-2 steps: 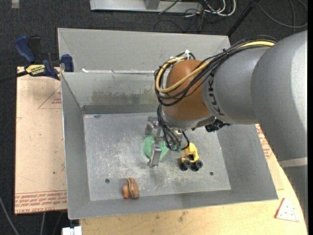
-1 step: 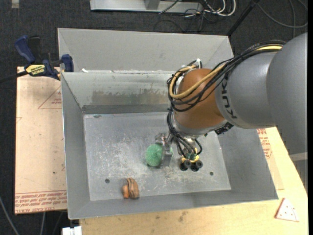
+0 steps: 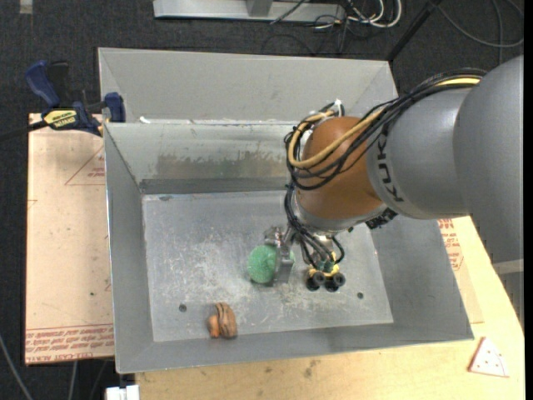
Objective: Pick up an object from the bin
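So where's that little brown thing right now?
The brown thing lies on the bin's floor near the front wall, left of centre in the camera view, down-left of the green lump and apart from it.

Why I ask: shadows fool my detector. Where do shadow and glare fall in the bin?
Camera view: soft, even light; faint shadow on the floor under the arm, beside the green lump; the brown piece near the front lies unshaded; no strong glare on the bin.
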Controlling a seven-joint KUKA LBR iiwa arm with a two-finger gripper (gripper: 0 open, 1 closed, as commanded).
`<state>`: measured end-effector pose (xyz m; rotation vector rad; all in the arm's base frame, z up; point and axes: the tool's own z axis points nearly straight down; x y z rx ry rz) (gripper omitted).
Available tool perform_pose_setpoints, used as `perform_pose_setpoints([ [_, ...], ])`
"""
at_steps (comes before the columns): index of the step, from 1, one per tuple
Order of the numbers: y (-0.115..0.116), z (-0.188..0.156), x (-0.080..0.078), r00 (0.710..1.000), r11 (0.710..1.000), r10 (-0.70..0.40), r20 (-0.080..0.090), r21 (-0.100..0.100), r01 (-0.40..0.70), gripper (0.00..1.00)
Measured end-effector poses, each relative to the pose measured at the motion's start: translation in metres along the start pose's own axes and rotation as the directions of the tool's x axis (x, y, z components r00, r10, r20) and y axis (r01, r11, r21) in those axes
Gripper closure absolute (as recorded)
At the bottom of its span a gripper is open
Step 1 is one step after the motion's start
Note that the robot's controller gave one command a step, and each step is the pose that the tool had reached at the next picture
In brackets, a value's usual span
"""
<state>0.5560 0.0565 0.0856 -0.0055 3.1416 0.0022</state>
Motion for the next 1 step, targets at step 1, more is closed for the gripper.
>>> perform_pose_setpoints([
  [1, 0.0022, -0.1773, 0.0110, 1.000, 1.000, -0.023, 0.012, 0.000, 0.023, 1.00],
])
